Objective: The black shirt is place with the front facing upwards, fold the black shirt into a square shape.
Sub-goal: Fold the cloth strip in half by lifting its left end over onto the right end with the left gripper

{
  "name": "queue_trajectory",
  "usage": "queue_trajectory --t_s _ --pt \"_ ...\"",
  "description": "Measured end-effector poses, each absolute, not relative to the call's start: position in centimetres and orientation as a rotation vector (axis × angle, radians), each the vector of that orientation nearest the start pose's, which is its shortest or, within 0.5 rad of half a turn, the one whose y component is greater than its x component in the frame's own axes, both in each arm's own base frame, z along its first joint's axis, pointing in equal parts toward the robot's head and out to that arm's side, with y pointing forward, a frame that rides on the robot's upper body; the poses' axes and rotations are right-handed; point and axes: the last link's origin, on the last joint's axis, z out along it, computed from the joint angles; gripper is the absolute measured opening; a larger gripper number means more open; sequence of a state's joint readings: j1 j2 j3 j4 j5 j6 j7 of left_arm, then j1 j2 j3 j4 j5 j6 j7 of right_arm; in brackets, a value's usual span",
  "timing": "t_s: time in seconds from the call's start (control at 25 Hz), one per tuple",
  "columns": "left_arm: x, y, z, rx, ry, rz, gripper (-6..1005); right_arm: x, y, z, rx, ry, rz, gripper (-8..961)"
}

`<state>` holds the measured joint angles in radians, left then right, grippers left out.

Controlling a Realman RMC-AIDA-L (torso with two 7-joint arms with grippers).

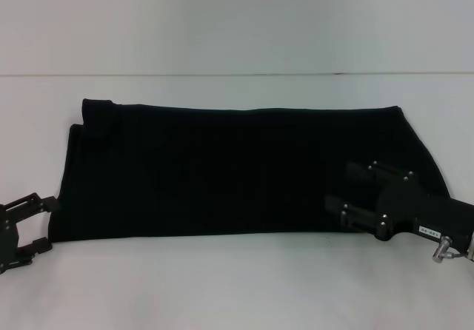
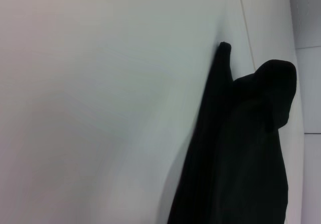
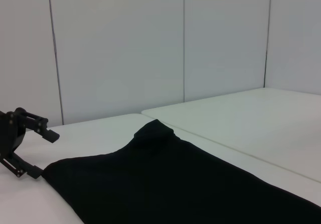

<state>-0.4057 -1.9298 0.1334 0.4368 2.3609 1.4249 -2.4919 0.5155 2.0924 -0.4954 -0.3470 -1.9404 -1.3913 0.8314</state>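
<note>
The black shirt (image 1: pixel 222 167) lies flat on the white table as a long band running left to right, with a small flap raised at its far left corner. No lettering shows on it. My left gripper (image 1: pixel 46 226) stands open on the table just off the shirt's left edge, nothing between its fingers. My right gripper (image 1: pixel 342 189) hovers open over the shirt's right end, its fingers pointing left across the cloth. The left wrist view shows the shirt's edge (image 2: pixel 241 148) against bare table. In the right wrist view the shirt (image 3: pixel 165 184) stretches away toward the left gripper (image 3: pixel 42 153).
The white table (image 1: pixel 237 285) reaches from the front edge of view to a seam line (image 1: pixel 237 75) behind the shirt. Pale wall panels (image 3: pixel 120 48) stand beyond the table. A second tabletop (image 3: pixel 261 118) adjoins along a seam.
</note>
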Motion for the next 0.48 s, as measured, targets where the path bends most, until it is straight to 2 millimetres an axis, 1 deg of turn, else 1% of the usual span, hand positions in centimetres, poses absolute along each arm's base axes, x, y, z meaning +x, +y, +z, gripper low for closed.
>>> queue_trajectory --t_s 0.16,0.48 --pt "-39.4 28.3 5.0 1.667 2.776 1.069 875 29.4 31.7 -3.7 -2.496 0.388 0.714 731" --pt "-37.6 30.9 4.0 1.751 2.724 1.026 873 29.2 31.6 -3.9 -2.500 0.391 0.722 731"
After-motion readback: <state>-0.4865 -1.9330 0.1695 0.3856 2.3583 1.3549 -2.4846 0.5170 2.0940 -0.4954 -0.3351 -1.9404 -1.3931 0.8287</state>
